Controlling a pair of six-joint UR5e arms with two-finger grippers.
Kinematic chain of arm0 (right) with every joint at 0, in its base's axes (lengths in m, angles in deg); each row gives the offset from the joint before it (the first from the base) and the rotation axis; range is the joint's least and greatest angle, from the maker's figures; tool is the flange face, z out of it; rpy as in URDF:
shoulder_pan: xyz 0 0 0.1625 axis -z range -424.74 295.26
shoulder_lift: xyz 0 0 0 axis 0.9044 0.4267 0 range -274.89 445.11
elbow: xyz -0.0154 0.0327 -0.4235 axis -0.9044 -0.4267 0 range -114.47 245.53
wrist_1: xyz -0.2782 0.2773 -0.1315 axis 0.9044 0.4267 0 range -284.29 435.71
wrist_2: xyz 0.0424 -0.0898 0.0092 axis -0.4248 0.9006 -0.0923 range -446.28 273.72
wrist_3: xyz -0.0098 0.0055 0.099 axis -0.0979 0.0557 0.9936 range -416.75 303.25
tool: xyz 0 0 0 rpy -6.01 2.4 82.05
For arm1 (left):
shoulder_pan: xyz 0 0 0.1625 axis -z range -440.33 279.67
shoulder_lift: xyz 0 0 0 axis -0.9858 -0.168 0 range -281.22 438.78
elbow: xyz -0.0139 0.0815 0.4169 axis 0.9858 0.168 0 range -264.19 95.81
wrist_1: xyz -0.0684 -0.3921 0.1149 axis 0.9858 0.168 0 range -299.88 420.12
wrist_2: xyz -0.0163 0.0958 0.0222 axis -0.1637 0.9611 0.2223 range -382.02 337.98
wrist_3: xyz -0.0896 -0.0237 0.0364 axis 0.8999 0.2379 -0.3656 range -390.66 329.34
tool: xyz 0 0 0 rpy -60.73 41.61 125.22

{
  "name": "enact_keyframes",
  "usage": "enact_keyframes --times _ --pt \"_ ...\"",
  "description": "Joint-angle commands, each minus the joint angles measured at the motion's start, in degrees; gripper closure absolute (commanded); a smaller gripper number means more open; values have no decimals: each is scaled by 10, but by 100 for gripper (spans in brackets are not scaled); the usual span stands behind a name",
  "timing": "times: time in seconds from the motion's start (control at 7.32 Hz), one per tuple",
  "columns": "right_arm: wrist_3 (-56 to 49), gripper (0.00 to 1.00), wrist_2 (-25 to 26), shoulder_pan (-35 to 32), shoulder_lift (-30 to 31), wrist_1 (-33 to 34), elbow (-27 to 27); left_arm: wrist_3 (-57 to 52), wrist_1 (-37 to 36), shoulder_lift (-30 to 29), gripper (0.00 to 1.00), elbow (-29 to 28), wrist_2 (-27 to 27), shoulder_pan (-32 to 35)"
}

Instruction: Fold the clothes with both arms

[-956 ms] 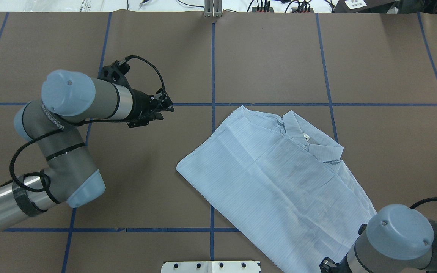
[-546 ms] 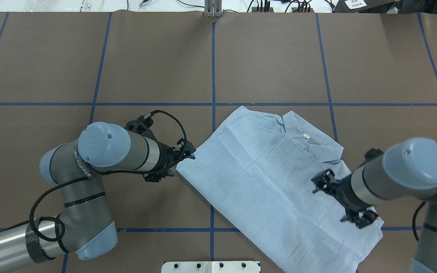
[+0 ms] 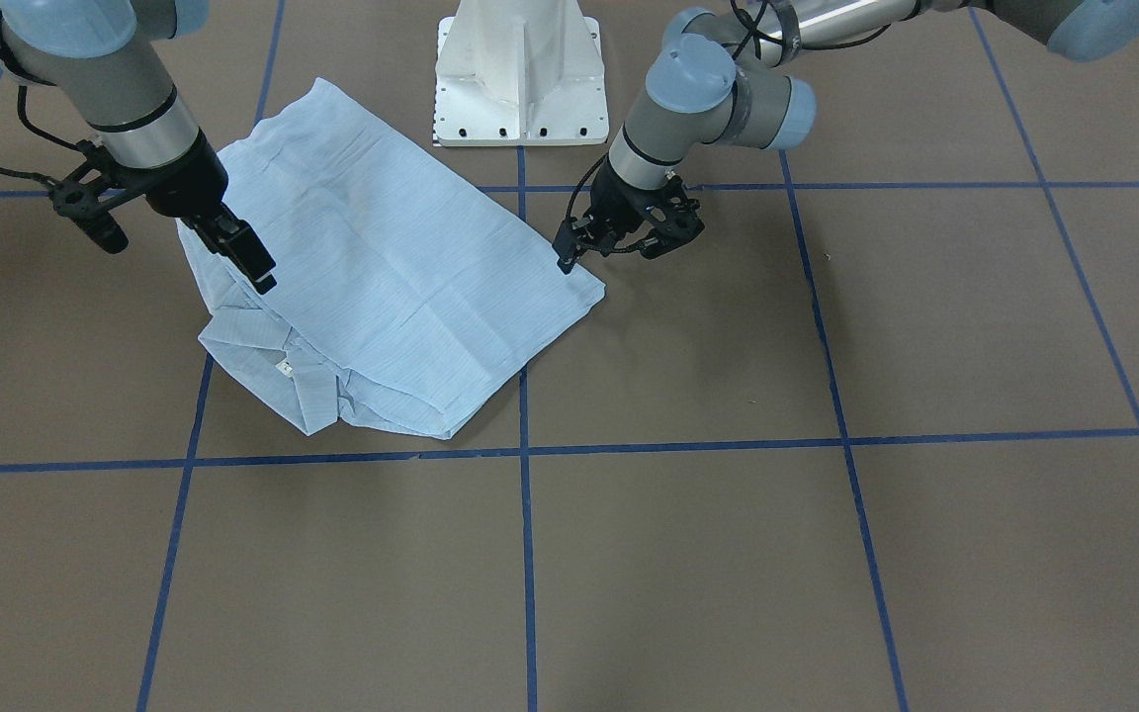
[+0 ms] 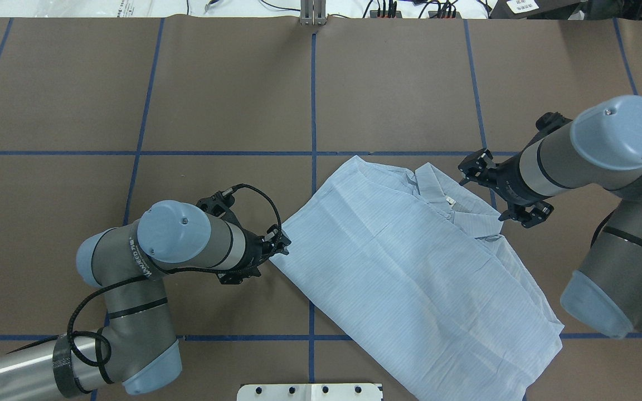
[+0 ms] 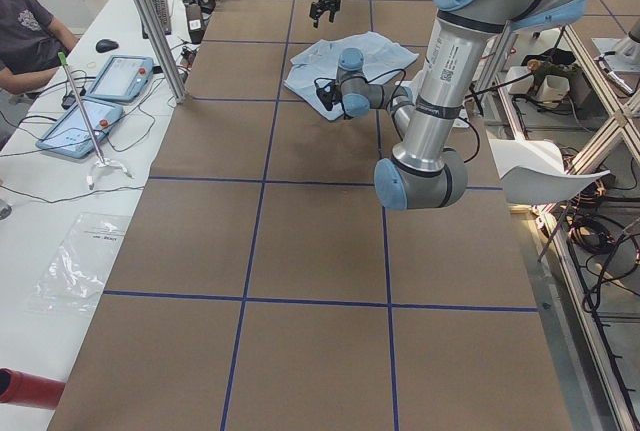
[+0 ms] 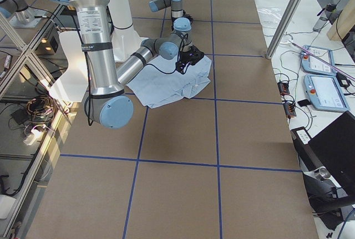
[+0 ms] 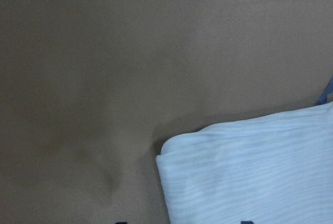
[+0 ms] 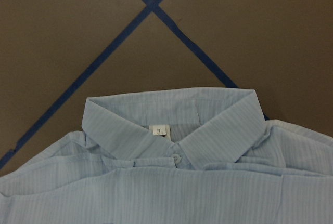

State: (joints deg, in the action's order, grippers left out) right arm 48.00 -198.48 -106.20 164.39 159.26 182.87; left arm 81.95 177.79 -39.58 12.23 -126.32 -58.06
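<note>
Even bright light, soft shadows, left-wrist blur

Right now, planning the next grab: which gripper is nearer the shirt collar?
Right. The right gripper sits just beside the collar; the left gripper is at a far corner of the shirt.

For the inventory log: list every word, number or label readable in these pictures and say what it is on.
"3": on the white neck label of the shirt.
Black lettering along the left arm: too blurred to read.
Print on its silver tube, exterior left view: too small to read.
White sticker at the overhead view's top right: too small to read.
</note>
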Motion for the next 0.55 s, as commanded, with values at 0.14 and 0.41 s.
enact_keyframes --times 0.14,0.41 --pt "-11 0 1 -10 -3 -1 -12 -5 -1 -10 36 -11 26 0" --pt "-11 0 1 -10 -2 -1 -19 -6 -1 -13 43 -25 37 0"
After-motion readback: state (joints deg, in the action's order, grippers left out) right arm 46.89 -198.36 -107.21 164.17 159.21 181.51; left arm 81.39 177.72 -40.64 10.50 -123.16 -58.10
